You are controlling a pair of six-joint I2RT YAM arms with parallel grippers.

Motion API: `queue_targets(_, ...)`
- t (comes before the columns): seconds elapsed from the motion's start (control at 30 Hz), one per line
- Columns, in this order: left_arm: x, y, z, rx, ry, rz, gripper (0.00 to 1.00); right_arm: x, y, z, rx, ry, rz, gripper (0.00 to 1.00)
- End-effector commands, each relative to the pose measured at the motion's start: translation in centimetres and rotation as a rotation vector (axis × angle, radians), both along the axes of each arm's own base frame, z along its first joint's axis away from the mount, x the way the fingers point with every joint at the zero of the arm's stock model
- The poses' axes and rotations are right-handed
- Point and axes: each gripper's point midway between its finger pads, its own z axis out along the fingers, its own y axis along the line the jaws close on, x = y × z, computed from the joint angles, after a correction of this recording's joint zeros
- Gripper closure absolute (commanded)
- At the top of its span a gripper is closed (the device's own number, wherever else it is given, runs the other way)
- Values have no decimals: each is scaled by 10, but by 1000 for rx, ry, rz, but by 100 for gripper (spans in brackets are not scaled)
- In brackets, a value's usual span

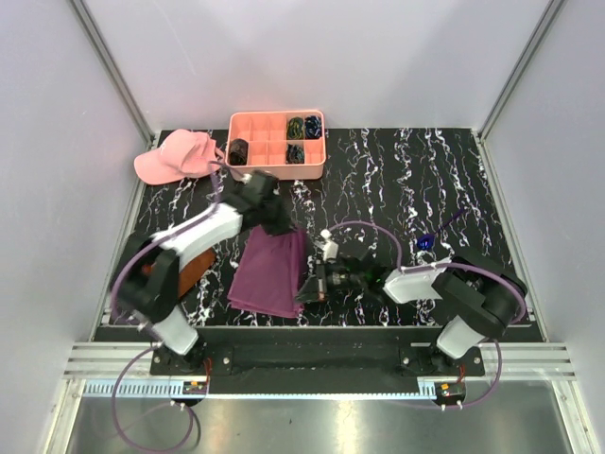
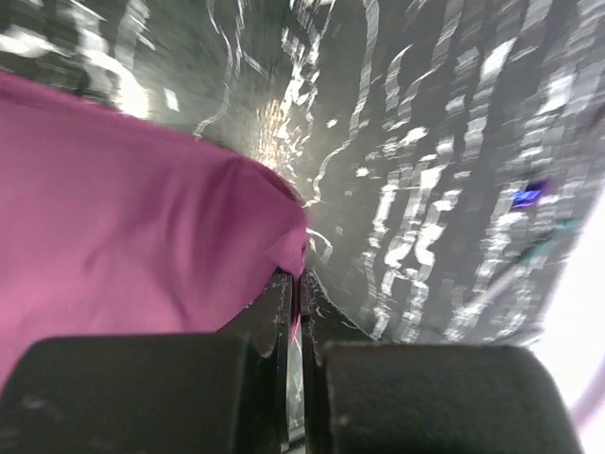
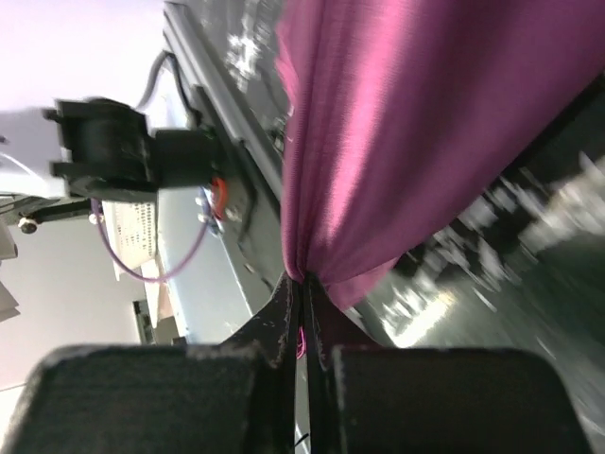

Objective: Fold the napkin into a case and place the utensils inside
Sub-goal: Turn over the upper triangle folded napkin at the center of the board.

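Both sets of jaws are pinching the magenta napkin (image 1: 269, 270), which is lying by the near edge of the surface (image 1: 378, 189), left of centre. The left jaws are clamping shut on its far right corner, and the right jaws are gripping its near right corner, fully closed. The thin, shiny cloth is likely to slip free if the arms tug apart or lift unevenly, skewing the fold. What looks like a blue-ended utensil (image 1: 427, 242) is lying well apart, toward the right edge. At the far edge, a pink tray (image 1: 277, 174) is holding dark coiled bundles (image 1: 295, 151) in its left-end compartment and several toward its right end.
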Motion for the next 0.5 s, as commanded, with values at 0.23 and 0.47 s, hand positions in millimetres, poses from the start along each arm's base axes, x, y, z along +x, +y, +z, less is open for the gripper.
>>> queue_targets(0.23,77,-106,-5,-97,-215,-46,100,-31,-58,-43,-77,153,-17,92)
queue_targets(0.47,58,-132,16,-167,-248,-170,54,-23,-116,-64,-385,170,-282,55)
